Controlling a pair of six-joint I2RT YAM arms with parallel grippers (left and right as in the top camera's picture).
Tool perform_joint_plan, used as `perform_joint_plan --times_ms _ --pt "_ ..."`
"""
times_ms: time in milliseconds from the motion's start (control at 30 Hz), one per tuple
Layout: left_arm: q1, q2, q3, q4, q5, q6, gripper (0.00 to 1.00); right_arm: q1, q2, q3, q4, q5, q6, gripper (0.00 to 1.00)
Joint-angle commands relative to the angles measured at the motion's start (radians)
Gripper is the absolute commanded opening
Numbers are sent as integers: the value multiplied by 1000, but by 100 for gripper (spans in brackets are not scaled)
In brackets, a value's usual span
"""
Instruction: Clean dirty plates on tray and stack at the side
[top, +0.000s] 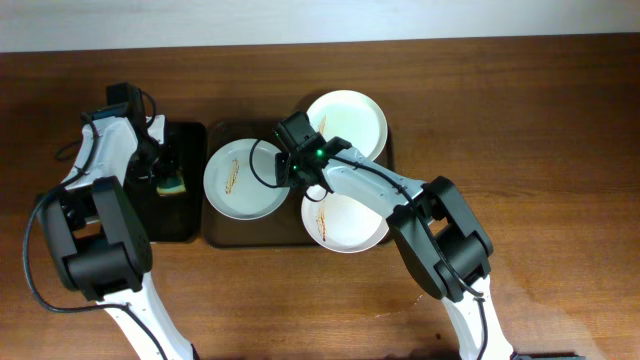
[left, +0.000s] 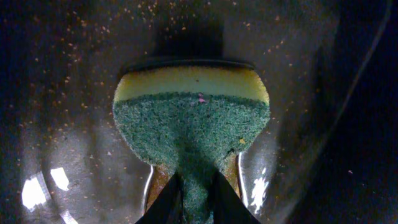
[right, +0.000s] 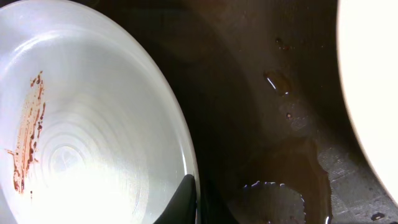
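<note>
Occupying the middle of the worktop (top: 540, 150) toward its far edge: the tray (top: 250, 132), brown, glossy, rounded corners, low rim. The right wrist view shows wet-looking patches on its bare surface (right: 273, 124).

Beside it, toward the left edge: a smaller black tray (top: 190, 215), its floor (left: 62, 93) speckled with fine crumbs.

On the brown tray, three round white plates with raised rims:
- first plate (top: 243, 180), on the side nearest the left edge. It has a reddish-brown smear left of centre, clear in the close view (right: 93, 124).
- second plate (top: 350, 120), at the tray's far right corner. A faint yellowish-brown streak can be made out.
- third plate (top: 345, 222), overhanging the tray's near rim, with a yellowish-brown smear.

On the black tray: a sponge (top: 172, 184), green scouring face over a yellow layer (left: 193, 124).

Left gripper (top: 163, 165): its fingers are drawn narrow, pinching the sponge's far end.

Right gripper (top: 297, 165): it sits over the first plate's right rim. One dark finger (right: 185, 200) shows at that rim, and the gripper is shut.
</note>
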Motion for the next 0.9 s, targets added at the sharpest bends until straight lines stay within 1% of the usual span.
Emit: perform_joint_plan --times_ms 0,33,67,100,167,233,333,400,467,500,567,600,700,767,833,867 --pt "-3 44 -1 2 12 5 9 -5 24 6 -9 -10 4 4" --pt "-3 49 -1 2 12 5 1 -5 24 6 -10 -14 4 4" --pt "-3 48 0 2 15 4 1 -5 24 6 -9 -31 4 5" --pt "-3 28 31 -30 59 4 1 -5 24 6 -11 -61 3 4" --pt "-6 -29 142 -138 146 6 1 -8 24 7 -24 -82 3 4" --pt "-35 -95 245 -241 256 49 1 -51 24 7 -25 -180 0 4" --pt "-138 -110 235 -242 274 58 0 -104 24 6 -62 -222 0 4" --pt "-219 -97 199 -168 246 54 1 -100 24 6 -65 -219 0 4" --pt "-279 -85 138 -109 151 8 1 -101 24 6 -64 -219 0 4" --pt "-304 -79 89 -67 115 8 1 -101 24 6 -64 -219 0 4" --pt "-343 -48 2 8 -18 -60 0 -101 24 6 -64 -219 0 4" --pt "-348 -23 -34 33 -26 -61 1 -101 24 6 -64 -219 0 4" --pt "-348 -8 -104 42 -29 -61 1 -101 24 6 -56 -219 0 4" --pt "-352 -8 -126 -54 27 -59 0 -101 24 6 -56 -219 0 4" --pt "-352 -8 -126 -140 261 55 1 -101 24 6 -56 -219 0 4" --pt "-352 -8 -126 -148 338 71 0 -101 24 6 -56 -219 0 4"
